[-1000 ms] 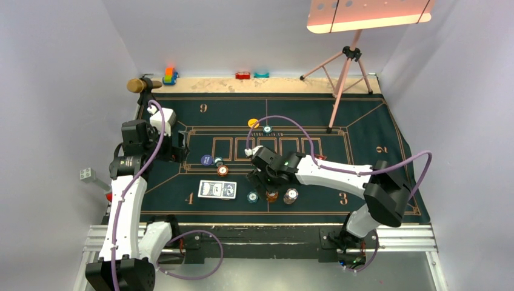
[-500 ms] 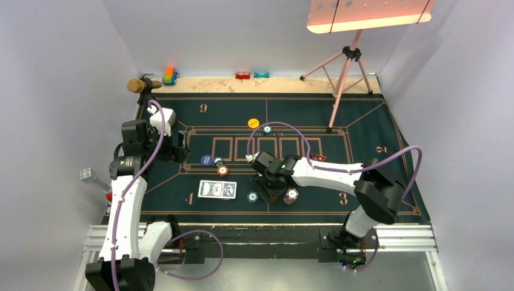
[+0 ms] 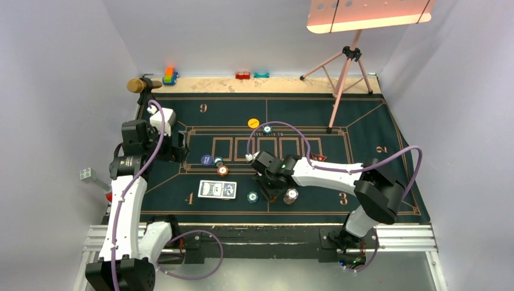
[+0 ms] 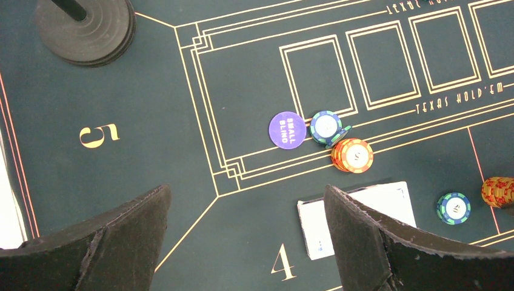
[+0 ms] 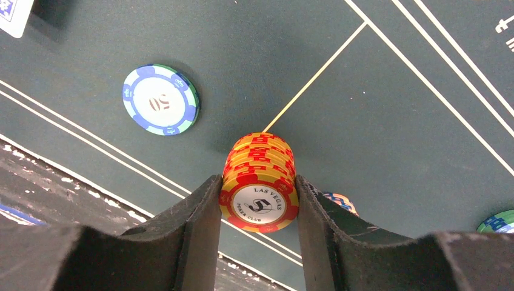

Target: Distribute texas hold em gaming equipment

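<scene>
**Orange chip stack [image 5: 257, 151] clamped in the right gripper [image 5: 257, 182]**

Top external: the right gripper [image 3: 274, 189] sits low over the near part of the mat [image 3: 363, 115], hiding the stack, between a teal chip [image 3: 253, 196] and a white-grey stack [image 3: 291, 196]; the left gripper [image 3: 182, 147] hangs well apart at the mat's left side.

Left wrist: the left gripper [image 4: 245, 194] is spread wide, holding nothing; beyond it a purple disc [image 4: 287, 128] reads "SMALL BLIND"; the mat [image 4: 151, 91] shows "TEXAS HOLD'EM", "5" and "4"; cards [image 4: 363, 209] lie near the right finger.

Right wrist: both fingers [image 5: 203, 218] press the stack's sides; the stack stands on the mat [image 5: 394, 151]; its top reads "LAS VEGAS POKER CLUB"; the teal chip [image 5: 160, 99], marked "50", lies apart.
</scene>
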Controlling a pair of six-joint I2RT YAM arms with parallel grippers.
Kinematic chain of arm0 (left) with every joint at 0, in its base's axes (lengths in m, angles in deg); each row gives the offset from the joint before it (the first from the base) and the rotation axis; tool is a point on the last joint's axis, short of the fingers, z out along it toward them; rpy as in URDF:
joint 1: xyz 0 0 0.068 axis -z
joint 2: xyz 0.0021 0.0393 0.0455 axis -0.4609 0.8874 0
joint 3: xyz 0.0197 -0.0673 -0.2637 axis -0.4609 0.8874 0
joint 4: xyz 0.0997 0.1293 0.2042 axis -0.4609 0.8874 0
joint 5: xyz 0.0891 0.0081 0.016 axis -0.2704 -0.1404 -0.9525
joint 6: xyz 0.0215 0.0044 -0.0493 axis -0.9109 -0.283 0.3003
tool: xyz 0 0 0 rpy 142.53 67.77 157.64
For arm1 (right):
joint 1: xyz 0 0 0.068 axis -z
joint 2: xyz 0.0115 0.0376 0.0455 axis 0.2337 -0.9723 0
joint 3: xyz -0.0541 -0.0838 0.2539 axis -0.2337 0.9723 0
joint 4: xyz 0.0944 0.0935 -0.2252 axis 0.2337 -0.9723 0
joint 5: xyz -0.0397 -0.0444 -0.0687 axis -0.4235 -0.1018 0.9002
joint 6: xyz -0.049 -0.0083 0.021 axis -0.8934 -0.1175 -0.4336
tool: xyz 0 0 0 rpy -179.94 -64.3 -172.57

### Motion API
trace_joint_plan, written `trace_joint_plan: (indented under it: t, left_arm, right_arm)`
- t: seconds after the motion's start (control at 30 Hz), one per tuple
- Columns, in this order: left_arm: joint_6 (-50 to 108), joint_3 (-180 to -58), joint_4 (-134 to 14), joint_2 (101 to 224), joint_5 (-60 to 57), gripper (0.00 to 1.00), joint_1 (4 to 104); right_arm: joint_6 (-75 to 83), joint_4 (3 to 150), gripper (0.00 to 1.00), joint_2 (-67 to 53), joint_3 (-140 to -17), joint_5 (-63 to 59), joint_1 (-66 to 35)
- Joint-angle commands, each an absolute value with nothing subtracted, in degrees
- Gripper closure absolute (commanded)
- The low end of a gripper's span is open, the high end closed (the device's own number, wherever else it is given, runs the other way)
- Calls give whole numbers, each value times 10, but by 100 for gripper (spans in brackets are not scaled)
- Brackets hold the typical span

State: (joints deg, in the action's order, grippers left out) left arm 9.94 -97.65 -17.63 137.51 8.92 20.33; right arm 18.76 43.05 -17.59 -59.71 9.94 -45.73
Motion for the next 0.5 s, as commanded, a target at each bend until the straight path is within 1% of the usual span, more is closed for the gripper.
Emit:
trace_joint_plan:
  t: [0.0, 0.1, 0.23, 0.37, 0.47]
  left_arm:
    - [91, -979, -185, 1366, 96, 0, 198]
    - [91, -979, -185, 1367, 97, 0, 198]
    - [91, -979, -185, 1367, 98, 0, 198]
    - [90, -979, -185, 1367, 98, 0, 198]
    - [91, -979, -185, 1366, 98, 0, 198]
  right_arm:
    - [189, 434, 77, -158, -601, 103, -459]
    - [189, 420, 83, -148, -614, 112, -459]
    - [183, 397, 87, -133, -641, 124, -459]
    - [176, 375, 88, -124, -673, 138, -455]
    - [170, 371, 93, -123, -697, 150, -434]
